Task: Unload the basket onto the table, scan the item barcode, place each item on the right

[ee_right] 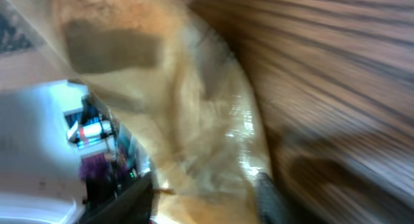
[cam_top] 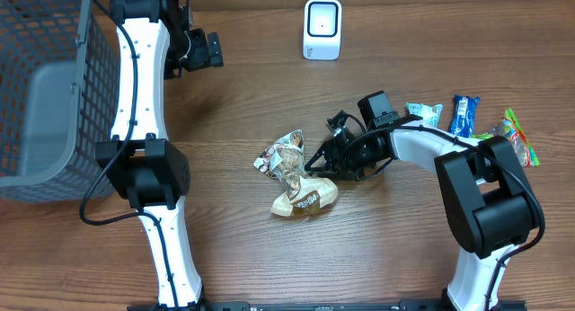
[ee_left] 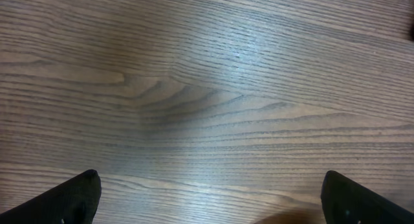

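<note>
1. Finds the tan snack packet (cam_top: 305,199) mid-table, well apart from the white scanner (cam_top: 322,28) at the far edge; likely needs lifting toward it.
2. Sets the right gripper (cam_top: 316,165) low on the packet's upper edge, fingers (ee_right: 266,197) either side of tan film (wrist view blurred); cannot tell whether clamped or merely straddling.
3. Holds the left gripper (ee_left: 210,198) spread wide above the tabletop (ee_left: 207,88), grasping nothing; presumably parked to leave room.

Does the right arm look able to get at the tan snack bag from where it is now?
Probably yes. The right end effector sits right at the tan snack bag, which fills its wrist view, and nothing lies between them. The crinkled end is part of the bag.
</note>
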You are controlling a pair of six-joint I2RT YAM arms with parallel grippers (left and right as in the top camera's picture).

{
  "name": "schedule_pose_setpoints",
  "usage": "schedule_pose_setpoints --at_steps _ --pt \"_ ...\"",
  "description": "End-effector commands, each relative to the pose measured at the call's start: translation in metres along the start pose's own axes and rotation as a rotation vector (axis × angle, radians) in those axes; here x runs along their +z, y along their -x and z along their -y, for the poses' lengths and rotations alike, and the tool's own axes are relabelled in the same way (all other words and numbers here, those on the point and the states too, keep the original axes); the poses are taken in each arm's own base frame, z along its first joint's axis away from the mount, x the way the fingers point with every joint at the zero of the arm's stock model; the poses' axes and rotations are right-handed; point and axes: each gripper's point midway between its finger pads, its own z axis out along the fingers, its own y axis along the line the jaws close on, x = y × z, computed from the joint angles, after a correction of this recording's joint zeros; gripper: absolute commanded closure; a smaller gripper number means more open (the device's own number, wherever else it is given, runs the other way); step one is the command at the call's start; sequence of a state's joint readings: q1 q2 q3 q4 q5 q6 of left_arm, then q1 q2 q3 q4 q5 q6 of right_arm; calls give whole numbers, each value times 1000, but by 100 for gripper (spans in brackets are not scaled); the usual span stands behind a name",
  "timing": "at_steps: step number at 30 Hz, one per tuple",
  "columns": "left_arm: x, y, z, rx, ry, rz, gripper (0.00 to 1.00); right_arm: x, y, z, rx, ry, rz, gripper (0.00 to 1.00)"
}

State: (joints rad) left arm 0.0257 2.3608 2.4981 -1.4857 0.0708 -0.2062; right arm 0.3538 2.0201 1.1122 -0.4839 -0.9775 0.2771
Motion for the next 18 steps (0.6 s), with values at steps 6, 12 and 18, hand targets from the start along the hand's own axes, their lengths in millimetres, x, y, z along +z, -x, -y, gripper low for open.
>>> schedule_pose_setpoints --at_steps 6,12,18 --pt "3 -2 4 25 -6 -11 0 15 -10 10 165 -141 -4 28" --pt "3 -3 5 28 -7 -11 0 39 -25 -11 125 -105 -64 28" --pt "3 -3 4 26 -7 -11 0 43 -27 -19 103 -74 -78 64"
